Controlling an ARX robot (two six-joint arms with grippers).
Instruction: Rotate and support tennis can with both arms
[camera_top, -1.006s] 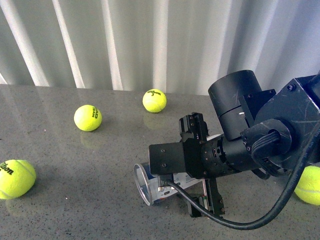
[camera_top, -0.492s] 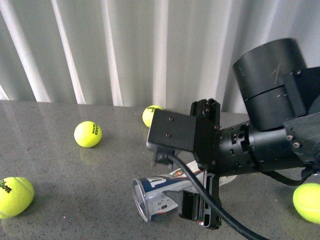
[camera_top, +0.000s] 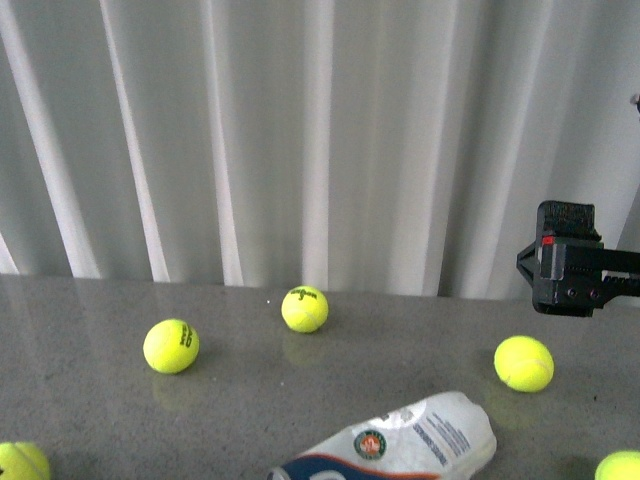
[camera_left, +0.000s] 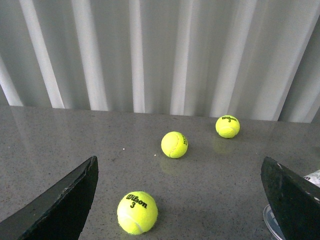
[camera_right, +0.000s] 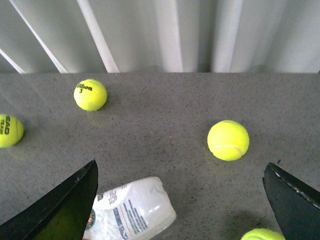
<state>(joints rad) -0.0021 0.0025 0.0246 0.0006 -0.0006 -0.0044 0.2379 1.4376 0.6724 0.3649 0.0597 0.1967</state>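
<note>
Tennis can (camera_top: 400, 445): on its side on tabletop (camera_top: 100, 400), close to robot, unheld. L gripper (camera_left: 178, 162), R gripper (camera_right: 180, 164): both spread, empty. Risk: one-sided nudge rolls can away among loose tennis balls (camera_top: 304, 309).

Left claw (camera_left: 178, 165) and right claw (camera_right: 180, 166), each with 2 fingers (camera_left: 65, 200) spread wide.

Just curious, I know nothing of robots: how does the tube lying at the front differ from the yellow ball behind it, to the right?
The tennis can is a long tube lying on its side; the ball is round. The can is white with print, a round emblem and a blue band; the ball is plain yellow-green. The front view's edge cuts the can off; the ball shows whole. Both rest on the grey table.
</note>
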